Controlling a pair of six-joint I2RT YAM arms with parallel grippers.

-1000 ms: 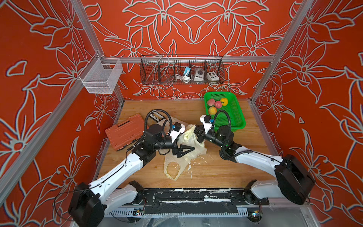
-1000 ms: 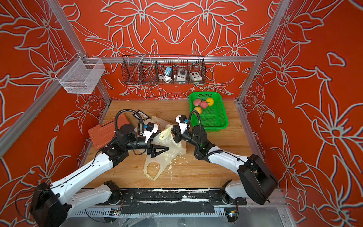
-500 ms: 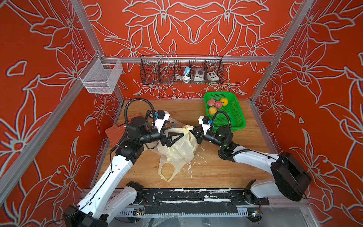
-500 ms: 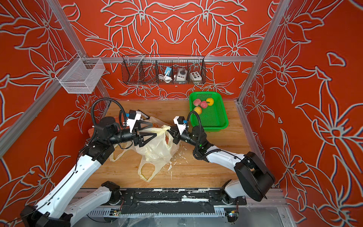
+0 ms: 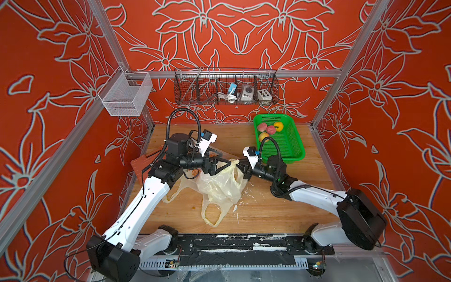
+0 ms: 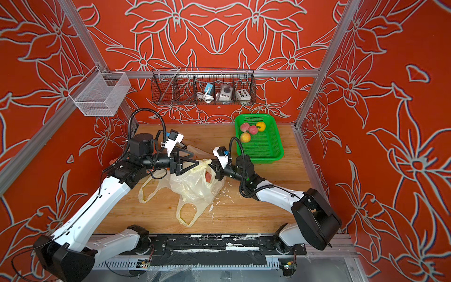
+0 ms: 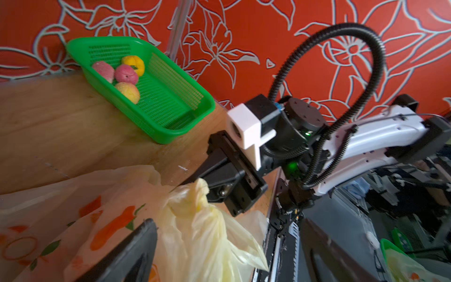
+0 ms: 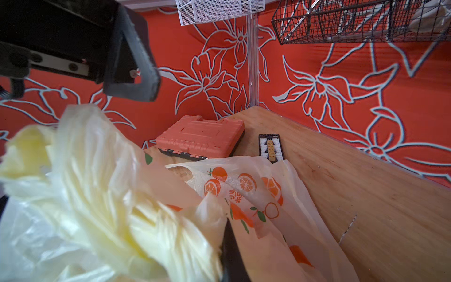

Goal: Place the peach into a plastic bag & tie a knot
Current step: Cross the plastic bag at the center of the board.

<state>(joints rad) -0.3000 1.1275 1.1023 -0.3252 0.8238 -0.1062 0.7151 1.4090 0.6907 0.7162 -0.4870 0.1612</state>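
Knot (image 7: 198,195) at right jaws' tips

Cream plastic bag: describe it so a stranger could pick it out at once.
At the middle of the wooden table lie thin plastic bags. The cream plastic bag is the crumpled one pinched by the right gripper; it is plain, whereas the printed bag beside it bears oranges.

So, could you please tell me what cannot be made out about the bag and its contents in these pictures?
- Peach: only a reddish patch in a top view, veiled by the cream bag.
- Knot: bunched folds in the left wrist view hide whether it is tied.
- Right pincer: tips buried in that bunch.
- Orange case: mostly behind the left arm in a top view.
- Wire basket: its small devices are too small to identify.
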